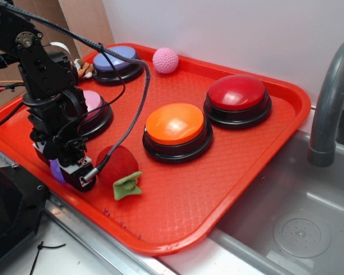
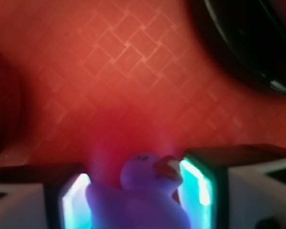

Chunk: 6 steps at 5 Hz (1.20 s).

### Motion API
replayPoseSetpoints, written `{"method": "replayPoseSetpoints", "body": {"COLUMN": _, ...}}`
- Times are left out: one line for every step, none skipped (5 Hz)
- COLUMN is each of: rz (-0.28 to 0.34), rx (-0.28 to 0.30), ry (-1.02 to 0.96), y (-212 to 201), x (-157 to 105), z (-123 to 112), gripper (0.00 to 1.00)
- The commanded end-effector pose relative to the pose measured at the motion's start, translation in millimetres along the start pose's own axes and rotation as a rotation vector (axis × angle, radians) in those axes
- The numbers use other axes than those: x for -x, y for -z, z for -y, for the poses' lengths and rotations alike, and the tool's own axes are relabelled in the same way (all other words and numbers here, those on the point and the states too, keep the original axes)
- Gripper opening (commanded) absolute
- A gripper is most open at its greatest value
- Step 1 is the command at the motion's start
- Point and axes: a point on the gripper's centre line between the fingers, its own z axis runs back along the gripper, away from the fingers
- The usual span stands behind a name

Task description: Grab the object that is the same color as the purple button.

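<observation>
Pincer (image 1: 66,166) is sitting low at the tray's (image 1: 183,206) near-left corner, fingers (image 2: 200,183) closing against both sides of the purple duck (image 2: 140,193). Duck is resting on tray, just beside the red ball (image 1: 117,164).

We see a red tray (image 1: 264,137) with a faint diamond weave, carrying buttons on black bases: periwinkle purple button (image 1: 116,57), pink (image 1: 93,102), orange (image 1: 175,123), red (image 1: 237,91). The lavender object (image 2: 143,195) has an orange beak; the knitted ball (image 1: 165,60) is pink
</observation>
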Motion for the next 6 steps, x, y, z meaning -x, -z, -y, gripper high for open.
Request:
{"method": "replayPoseSetpoints", "body": {"rz": -0.066, "rx": 0.077, "ry": -0.029, "y": -50, "x": -15, "z": -7, "gripper": 0.0}}
{"method": "replayPoseSetpoints", "body": {"rz": -0.026, "rx": 0.091, "ry": -0.047, "y": -91, "x": -33, "z": -11, "gripper": 0.0}}
{"method": "replayPoseSetpoints", "body": {"rz": 0.062, "rx": 0.103, "ry": -0.045, "y": -132, "x": -49, "z": -16, "gripper": 0.0}}
{"method": "replayPoseSetpoints", "body": {"rz": 0.178, "rx": 0.104, "ry": -0.042, "y": -181, "x": -63, "z": -16, "gripper": 0.0}}
{"method": "replayPoseSetpoints", "body": {"rz": 0.255, "rx": 0.053, "ry": -0.031, "y": -207, "x": -69, "z": -14, "gripper": 0.0}}
{"method": "replayPoseSetpoints", "body": {"rz": 0.266, "rx": 0.061, "ry": 0.031, "y": -204, "x": -79, "z": -19, "gripper": 0.0}}
